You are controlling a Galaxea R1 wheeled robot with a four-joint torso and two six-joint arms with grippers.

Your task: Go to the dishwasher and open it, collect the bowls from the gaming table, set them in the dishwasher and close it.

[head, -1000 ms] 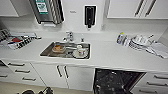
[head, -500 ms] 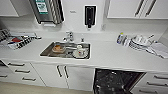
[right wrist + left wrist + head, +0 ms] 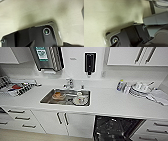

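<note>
Head view faces a white kitchen counter [image 3: 107,103]. Dishwasher [image 3: 116,128] sits under the counter, right of centre at the lower edge; its cavity shows dark with the rack inside, so it stands open. White cabinet doors [image 3: 62,122] with two vertical bar handles are just left of it; drawers [image 3: 18,119] further left, more drawers [image 3: 156,128] to its right.

Steel sink [image 3: 66,97] is set into the counter above the cabinet doors. In it: an orange-brown bowl-like dish [image 3: 58,95] and a white cup or dish [image 3: 80,99], close together. Tap [image 3: 69,83] behind the sink.

Left end of the counter: a drying rack [image 3: 16,88] with something red in it. Right end: stacked white plates [image 3: 138,89], a small bottle [image 3: 120,85] just beside them, a cloth or paper [image 3: 158,97] further right.

On the wall: paper-towel dispenser [image 3: 48,58] above the sink's left, dark soap dispenser [image 3: 90,62] to its right. Upper cabinets [image 3: 137,55] at top right.

Both wrist views show pale floor [image 3: 109,15] and the robot's own dark plate. Can't tell if either gripper is clenched or released.
</note>
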